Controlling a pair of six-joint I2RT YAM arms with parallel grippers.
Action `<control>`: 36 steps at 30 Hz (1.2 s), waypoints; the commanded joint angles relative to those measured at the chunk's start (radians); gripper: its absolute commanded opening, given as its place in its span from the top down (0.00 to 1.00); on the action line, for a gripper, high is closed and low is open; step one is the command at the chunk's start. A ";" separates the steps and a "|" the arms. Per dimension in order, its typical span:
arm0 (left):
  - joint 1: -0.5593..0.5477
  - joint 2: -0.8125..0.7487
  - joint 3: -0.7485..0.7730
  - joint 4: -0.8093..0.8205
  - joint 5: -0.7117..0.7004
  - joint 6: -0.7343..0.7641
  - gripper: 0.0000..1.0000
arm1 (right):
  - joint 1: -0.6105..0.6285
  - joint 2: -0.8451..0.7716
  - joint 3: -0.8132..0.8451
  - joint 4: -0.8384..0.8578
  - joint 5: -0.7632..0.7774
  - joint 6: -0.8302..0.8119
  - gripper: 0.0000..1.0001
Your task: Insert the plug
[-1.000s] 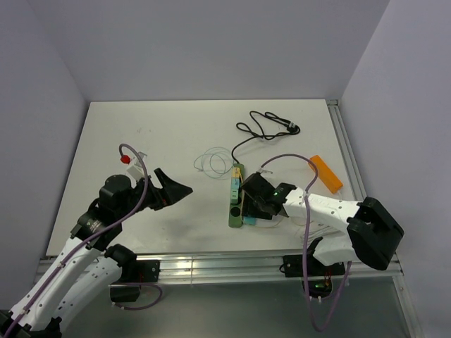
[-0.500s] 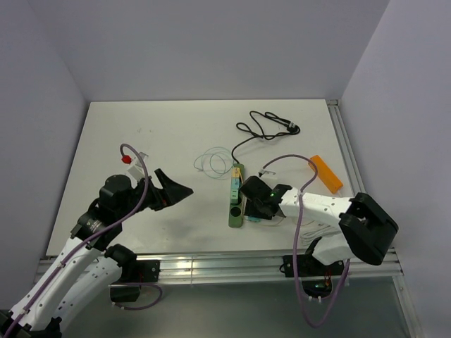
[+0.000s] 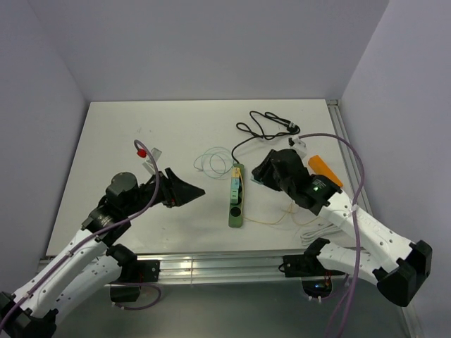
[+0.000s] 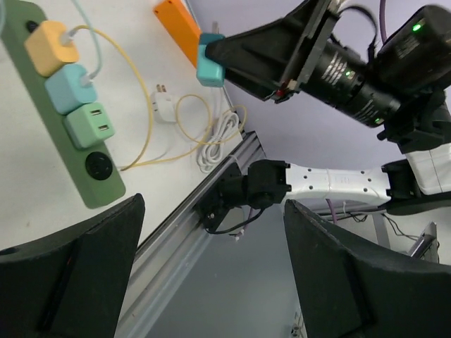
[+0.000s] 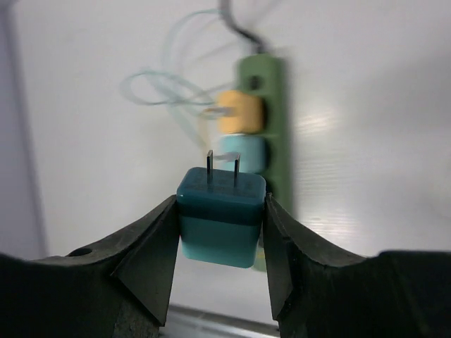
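Over the near-left part of the table (image 3: pixel 141 127): left gripper (image 3: pixel 189 191), up off the surface, fingers (image 4: pixel 63 274) spread wide with nothing between, aimed toward the middle. Just right of it, a loop of thin pale wire (image 3: pixel 211 160) flat on the table. At mid-table, running from near edge toward far edge: green power strip (image 3: pixel 233 220), carrying a yellow adapter (image 4: pixel 51 48), a light blue adapter (image 4: pixel 69 88) and a green adapter (image 4: pixel 91 125) in a row, with one round socket (image 4: pixel 99 167) bare at the near end. Toward the far edge, a black cable (image 3: pixel 264 128) in loose curls, leading to the strip's far end. Right of the strip and up in the air: right gripper (image 3: pixel 259 173), clamped on the teal plug (image 5: pixel 221 215), one finger on each side, two prongs pointing up and toward the far edge. On the table near the right-hand near corner, yellow cable (image 4: pixel 151 113), small white plug (image 4: pixel 164 105) and a white coil (image 4: pixel 217 134). By the right edge, an orange block (image 3: pixel 325 172).
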 commanded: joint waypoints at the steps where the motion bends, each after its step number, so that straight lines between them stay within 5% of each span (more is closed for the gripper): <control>1: -0.042 0.058 0.040 0.153 0.010 0.014 0.14 | 0.006 0.006 0.036 0.239 -0.300 -0.085 1.00; 4: -0.041 0.098 0.068 0.174 0.036 -0.019 0.14 | 0.072 0.053 0.079 0.291 -0.466 -0.272 1.00; 10: -0.042 0.165 0.158 0.023 0.078 -0.059 0.09 | 0.264 0.069 0.110 0.182 -0.359 -0.594 1.00; 27: -0.067 0.308 0.089 0.062 0.271 -0.110 0.09 | 0.416 0.049 0.101 0.284 -0.385 -0.751 1.00; 36: -0.096 0.354 0.046 0.146 0.314 -0.137 0.25 | 0.442 0.041 0.093 0.297 -0.325 -0.755 1.00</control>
